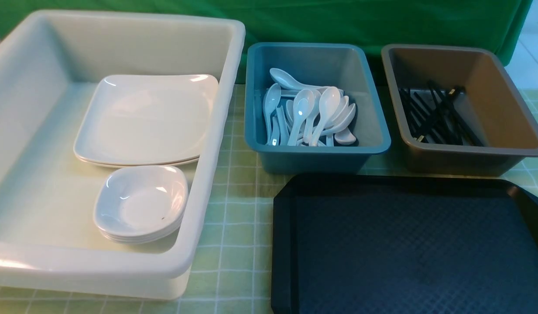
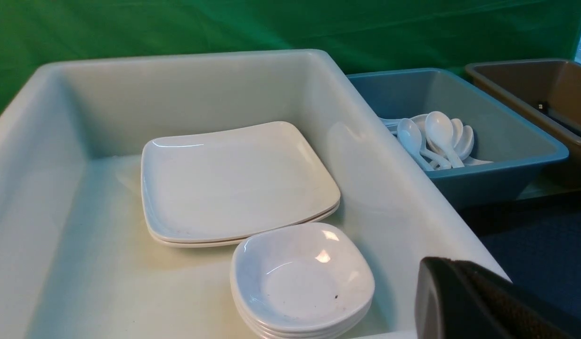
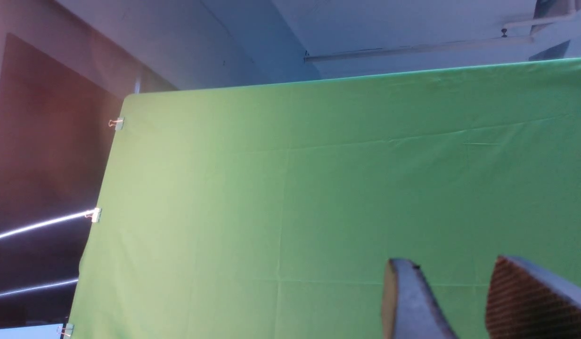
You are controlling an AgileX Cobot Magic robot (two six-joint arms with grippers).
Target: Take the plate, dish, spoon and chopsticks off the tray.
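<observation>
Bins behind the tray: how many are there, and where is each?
3. The white bin stands at the left, the blue bin in the middle, and the brown-grey bin at the right, behind the black tray. None looks hidden.

The left fingers (image 2: 464,301) are matte black with a finely textured pad face; the right fingers (image 3: 413,301) look grey, one pad (image 3: 526,301) ribbed brownish.

tray (image 1: 408,244) cut off at front view's lower and right edges, white bin's (image 1: 216,131) left side cropped
</observation>
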